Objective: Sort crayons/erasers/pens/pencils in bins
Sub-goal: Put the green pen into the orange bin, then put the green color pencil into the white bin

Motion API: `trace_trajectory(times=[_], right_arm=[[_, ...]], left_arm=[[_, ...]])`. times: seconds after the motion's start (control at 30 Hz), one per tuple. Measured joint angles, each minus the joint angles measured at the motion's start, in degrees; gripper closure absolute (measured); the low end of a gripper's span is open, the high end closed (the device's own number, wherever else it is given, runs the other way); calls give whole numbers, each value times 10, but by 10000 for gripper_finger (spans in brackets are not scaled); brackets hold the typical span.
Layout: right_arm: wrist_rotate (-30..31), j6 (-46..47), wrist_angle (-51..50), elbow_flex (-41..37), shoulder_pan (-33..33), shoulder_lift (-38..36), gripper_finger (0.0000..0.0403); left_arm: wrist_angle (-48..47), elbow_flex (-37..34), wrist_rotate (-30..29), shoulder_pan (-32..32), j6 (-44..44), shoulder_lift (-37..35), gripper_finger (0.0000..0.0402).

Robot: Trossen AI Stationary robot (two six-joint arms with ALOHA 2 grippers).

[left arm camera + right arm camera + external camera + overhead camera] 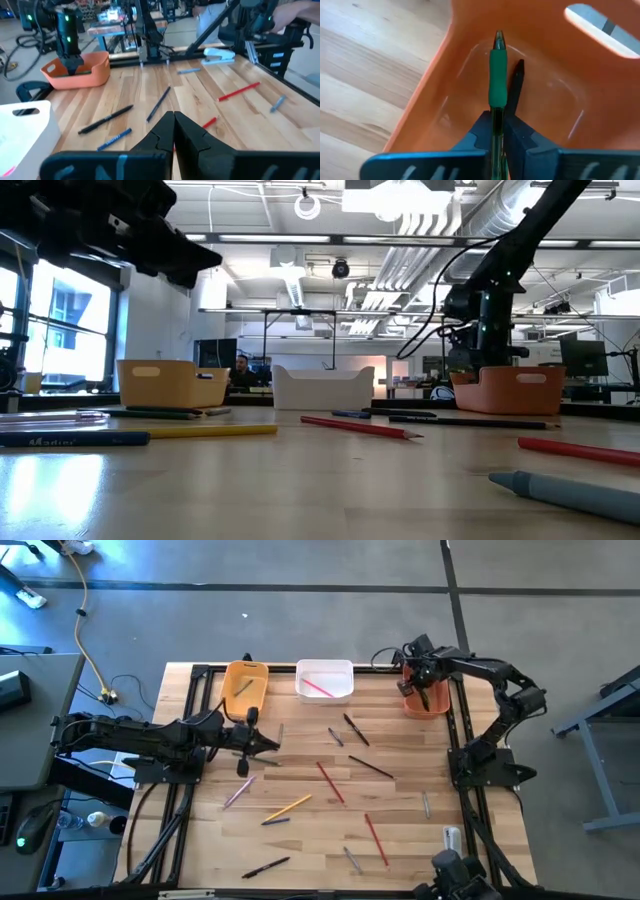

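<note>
Glossy plastic red-orange bin [445, 95]; smooth pale wooden table [400, 800].

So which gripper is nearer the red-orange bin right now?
The right. The right gripper hangs directly over the red-orange bin, shut on a green-grip pen pointing into it. The left gripper sits shut across the table, nearer the yellow-orange bin.

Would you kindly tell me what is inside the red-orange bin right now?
The right claw holds a green-gripped pen point-down inside the red-orange bin. A dark stick-shaped item shows beside it. Much of the rest of the bin's floor shows bare.
</note>
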Motion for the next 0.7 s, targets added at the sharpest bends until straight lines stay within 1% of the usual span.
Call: trace_trajectory(times=[0.1,0.2,0.33,0.43,0.5,0.57,0.7], right_arm=[[3,-10,-6,7,1,0,368],[3,-10,-20,21,2,0,334],[3,-10,-53,57,1,0,292],[4,-10,-89,89,8,-5,280],[4,-19,-102,97,19,-19,287],[-5,-31,-112,99,37,-40,306],[-35,-30,-119,84,82,-90,373]], left_arm=[[-17,0,0,0,-1,0,401],[-28,0,0,0,-5,0,401],[-37,0,-2,0,-7,0,401],[-47,0,-31,0,-4,0,401],[-52,0,-56,0,-4,0,401],[-57,0,-70,0,-4,1,401],[-57,0,-67,0,1,1,401]])
